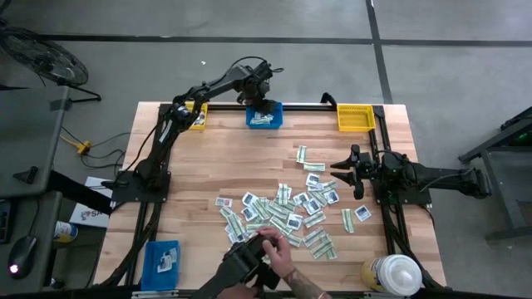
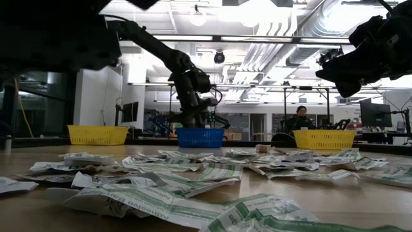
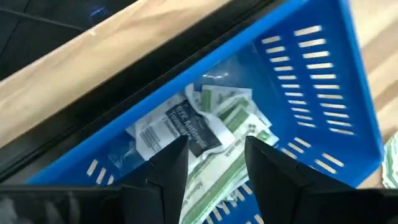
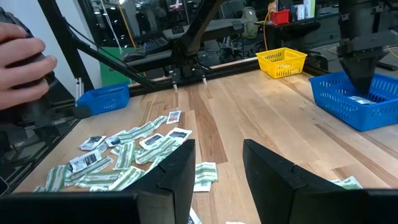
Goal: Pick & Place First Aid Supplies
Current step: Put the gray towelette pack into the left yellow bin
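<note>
Packets [image 2: 193,193] lie scattered mid-table. Left gripper [image 3: 214,155] hangs over the blue bin [image 1: 264,116], fingers apart, empty. Right gripper [image 4: 214,163] waits above the table, fingers apart.

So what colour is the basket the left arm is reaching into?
Blue. The basket shows best in the left wrist view, with packets inside.

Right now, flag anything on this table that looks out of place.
A person's hand holds a dark device at the table's near edge, next to the scattered packets. Otherwise nothing odd: the left tool hangs open over the blue bin, which holds packets.
</note>
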